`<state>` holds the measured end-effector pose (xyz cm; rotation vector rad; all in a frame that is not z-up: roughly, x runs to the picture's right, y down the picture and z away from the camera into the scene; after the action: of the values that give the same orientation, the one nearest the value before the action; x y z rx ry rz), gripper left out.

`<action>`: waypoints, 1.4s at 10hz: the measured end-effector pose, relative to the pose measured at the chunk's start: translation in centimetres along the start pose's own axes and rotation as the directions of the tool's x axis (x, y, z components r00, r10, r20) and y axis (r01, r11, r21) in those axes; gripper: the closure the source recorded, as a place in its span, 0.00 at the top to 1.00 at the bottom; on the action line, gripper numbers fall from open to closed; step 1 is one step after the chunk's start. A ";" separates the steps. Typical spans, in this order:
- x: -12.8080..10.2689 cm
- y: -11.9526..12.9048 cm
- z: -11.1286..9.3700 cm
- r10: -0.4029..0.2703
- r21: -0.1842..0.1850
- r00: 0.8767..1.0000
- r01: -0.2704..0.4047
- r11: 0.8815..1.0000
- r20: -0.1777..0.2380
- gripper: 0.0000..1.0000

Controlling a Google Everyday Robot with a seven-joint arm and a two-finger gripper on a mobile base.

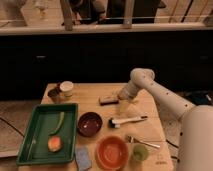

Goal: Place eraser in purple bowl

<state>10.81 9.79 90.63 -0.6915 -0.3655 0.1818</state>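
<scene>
The eraser (108, 100), a small dark flat block with a paler top, lies on the wooden table behind the middle. My gripper (123, 101) hangs down from the white arm just to the right of the eraser, close to its right end and low over the table. I cannot tell whether it touches the eraser. The purple bowl (90, 123), dark and glossy, stands in front of and to the left of the eraser, next to the green tray. It looks empty.
A green tray (30, 145) at the left holds a green strip and an orange item. An orange bowl (112, 152), blue-grey sponge (83, 158) and green cup (140, 152) line the front edge. A white-handled brush (128, 120) lies right of the purple bowl. Jars (65, 89) stand at back left.
</scene>
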 end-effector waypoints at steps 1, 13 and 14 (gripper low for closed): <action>0.1 0.1 0.3 -0.001 -0.004 1.000 0.001 1.000 -0.001 0.80; -1.8 -1.8 -1.3 -0.170 0.078 0.985 0.168 0.983 0.019 0.80; -2.5 -1.9 -1.0 -0.226 0.075 0.974 0.224 0.972 0.011 0.80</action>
<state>8.96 7.08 90.48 -0.5711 -0.4511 -0.0137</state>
